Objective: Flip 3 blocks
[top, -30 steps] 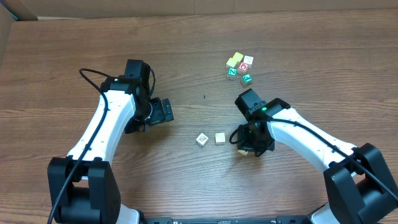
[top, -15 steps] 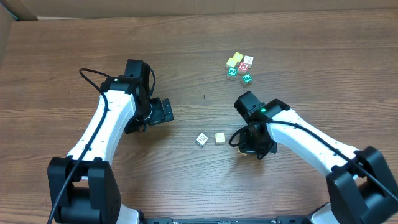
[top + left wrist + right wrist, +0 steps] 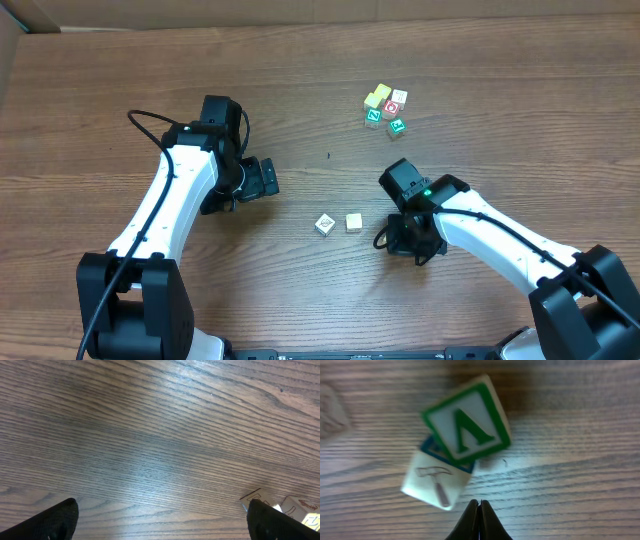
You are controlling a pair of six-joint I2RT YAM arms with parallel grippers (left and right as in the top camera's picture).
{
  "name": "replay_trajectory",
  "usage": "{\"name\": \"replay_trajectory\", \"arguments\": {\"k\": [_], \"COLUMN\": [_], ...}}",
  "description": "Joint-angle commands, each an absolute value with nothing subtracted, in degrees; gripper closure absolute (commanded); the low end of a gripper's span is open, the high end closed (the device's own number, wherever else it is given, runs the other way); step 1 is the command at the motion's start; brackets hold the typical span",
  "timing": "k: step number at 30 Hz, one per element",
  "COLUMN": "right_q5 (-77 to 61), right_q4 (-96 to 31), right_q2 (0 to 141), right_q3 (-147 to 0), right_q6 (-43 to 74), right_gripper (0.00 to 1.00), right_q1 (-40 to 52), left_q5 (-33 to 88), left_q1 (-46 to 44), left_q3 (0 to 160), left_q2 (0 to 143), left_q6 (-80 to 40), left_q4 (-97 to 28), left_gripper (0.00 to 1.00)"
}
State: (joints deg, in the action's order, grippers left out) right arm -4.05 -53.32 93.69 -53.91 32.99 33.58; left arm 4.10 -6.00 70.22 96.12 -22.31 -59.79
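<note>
Right wrist view shows the green-letter block (image 3: 467,420) lying skewed on the wood-grain table (image 3: 580,475), its green-bordered face turned up toward the camera, with a blue edge and a hammer-picture face (image 3: 435,480) showing directly below it; whether that is a side of the same cube or a second one underneath cannot be told. The right gripper (image 3: 478,510) hangs just beside the hammer picture with its fingertips pressed together on nothing, and from overhead its body hides this block entirely. To the block's left in the overhead view sit the tan block (image 3: 353,222) and the white block (image 3: 324,223), close together but apart, both flat on the table. The left gripper (image 3: 162,522) waits well to the left of them with its jaws spread wide and nothing between them, the same two cubes showing at the lower right edge of its own camera. A cluster of other cubes (image 3: 385,108) lies well apart near the far side. Judged from the pictures, these small wooden cubes are light, stiff and hard to damage, with smooth painted faces that may skid on the table or pop out of a corner pinch. The safest hold looks to be on two opposite flat sides, squared to the fingers, or a push low on one edge to tip a block over
</note>
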Motion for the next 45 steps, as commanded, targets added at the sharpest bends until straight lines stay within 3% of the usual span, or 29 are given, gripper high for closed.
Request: {"name": "replay_trajectory", "arguments": {"k": [1, 31, 34, 45], "right_q5": [-3.53, -9.61, -7.38, -6.09], "right_q4": [-52.07, -36.64, -36.03, -39.07], "right_q2": [92.71, 92.71, 92.71, 91.98], "right_q3": [-52.93, -50.89, -50.89, -56.25], "right_q6": [34.83, 40.77, 40.73, 34.76], "right_gripper": [0.96, 0.95, 0.91, 0.91], "right_q1": [33.80, 33.80, 33.80, 32.75], "left_q5": [4.34, 4.34, 4.34, 4.34], "left_q1": [-6.02, -6.02, -6.02, -6.02], "left_q3": [70.59, 70.59, 70.59, 70.59], "left_q2": [95.53, 95.53, 95.53, 95.53], "left_q6": [-22.06, -22.06, -22.06, -22.06], "left_q4": [-59.70, -59.70, -59.70, -59.70], "left_gripper": [0.00, 0.00, 0.00, 0.00]}}
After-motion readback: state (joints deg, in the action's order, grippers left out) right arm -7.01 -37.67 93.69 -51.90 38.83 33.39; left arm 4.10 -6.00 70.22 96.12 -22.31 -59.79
